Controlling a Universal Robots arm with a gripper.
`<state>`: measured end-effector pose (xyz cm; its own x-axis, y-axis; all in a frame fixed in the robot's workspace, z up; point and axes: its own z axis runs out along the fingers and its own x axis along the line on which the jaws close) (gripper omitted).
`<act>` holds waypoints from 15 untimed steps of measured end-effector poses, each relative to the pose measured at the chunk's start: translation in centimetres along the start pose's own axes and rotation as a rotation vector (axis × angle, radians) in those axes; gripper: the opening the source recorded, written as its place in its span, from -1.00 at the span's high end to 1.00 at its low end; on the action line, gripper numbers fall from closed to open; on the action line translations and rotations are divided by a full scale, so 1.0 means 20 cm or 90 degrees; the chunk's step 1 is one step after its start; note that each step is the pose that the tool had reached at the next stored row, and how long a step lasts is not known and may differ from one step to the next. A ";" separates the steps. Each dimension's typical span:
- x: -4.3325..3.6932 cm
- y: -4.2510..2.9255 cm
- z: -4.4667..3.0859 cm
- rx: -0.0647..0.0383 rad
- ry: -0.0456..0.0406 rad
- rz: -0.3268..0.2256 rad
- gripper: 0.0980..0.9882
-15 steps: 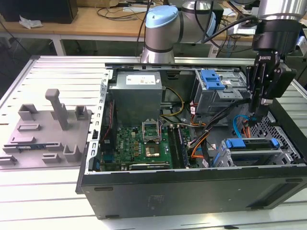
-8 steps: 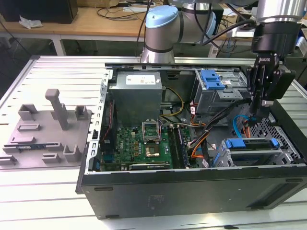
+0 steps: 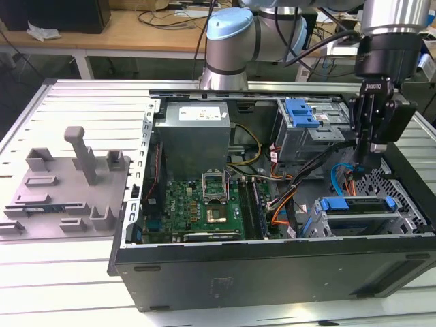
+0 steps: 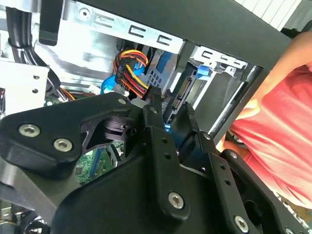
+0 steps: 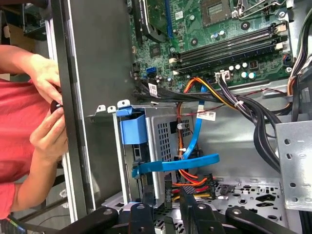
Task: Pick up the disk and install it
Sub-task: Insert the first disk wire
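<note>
The disk [image 3: 357, 204] stands on edge in the lower drive bay at the exterior view's right end of the open computer case [image 3: 272, 269]. Its grey body is framed by a bright blue carrier with tabs at both ends. My gripper [image 3: 371, 153] hangs just above and slightly behind the disk, fingers pointing down into the case. In both wrist views the black fingers [image 4: 157, 127] stand a little apart with nothing between them. One blue carrier tab [image 5: 132, 129] shows beside the case wall in the first wrist view.
A blue flat cable [image 5: 181, 163] and orange-yellow power wires [image 5: 195, 178] cross below the fingers. The upper drive cage carries a blue latch [image 3: 303, 112]. A person's hands [image 5: 46, 112] rest outside the case wall. The motherboard [image 3: 204, 204] fills the middle; a grey fixture [image 3: 68, 180] sits outside.
</note>
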<state>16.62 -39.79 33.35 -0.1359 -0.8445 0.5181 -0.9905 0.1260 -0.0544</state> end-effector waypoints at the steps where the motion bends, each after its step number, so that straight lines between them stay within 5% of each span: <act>1: -0.004 0.002 0.000 0.001 -0.0001 0.002 0.44; 3: -0.013 0.004 0.004 0.001 -0.0003 0.007 0.44; 8: -0.018 0.005 0.011 -0.012 0.0013 0.030 0.44; 15: -0.020 0.003 0.014 -0.007 0.0056 0.024 0.44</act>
<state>16.61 -39.59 32.91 -0.1732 -0.8344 0.5233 -0.9844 0.1638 -0.0647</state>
